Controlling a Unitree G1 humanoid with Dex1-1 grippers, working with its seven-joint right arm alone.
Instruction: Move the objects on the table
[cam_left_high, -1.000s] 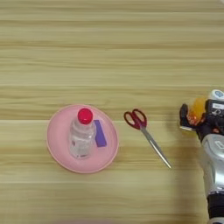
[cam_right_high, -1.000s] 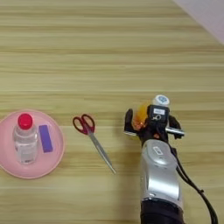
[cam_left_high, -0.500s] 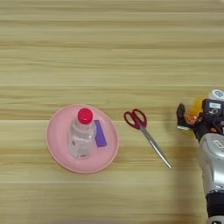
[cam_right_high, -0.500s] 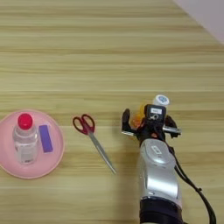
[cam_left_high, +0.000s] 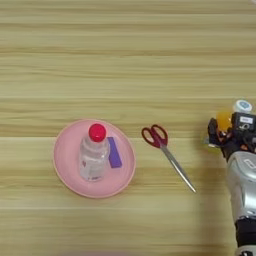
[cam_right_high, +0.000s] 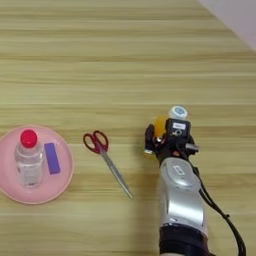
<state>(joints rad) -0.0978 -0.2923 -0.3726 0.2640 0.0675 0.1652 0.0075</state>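
Beside the scissors (cam_right_high: 105, 160), right arm (cam_right_high: 181, 200) (upright) reaches the orange-drink bottle (cam_right_high: 162, 125).

The setting is an indoor robot test station, not a furnished room. A light wood-grain table (cam_left_high: 125, 60) fills both views and carries only a few household items: a pink plate (cam_left_high: 67, 172), scissors (cam_left_high: 167, 155) and small bottles. A silver robot forearm (cam_right_high: 182, 200) with exposed cabling reaches over it.
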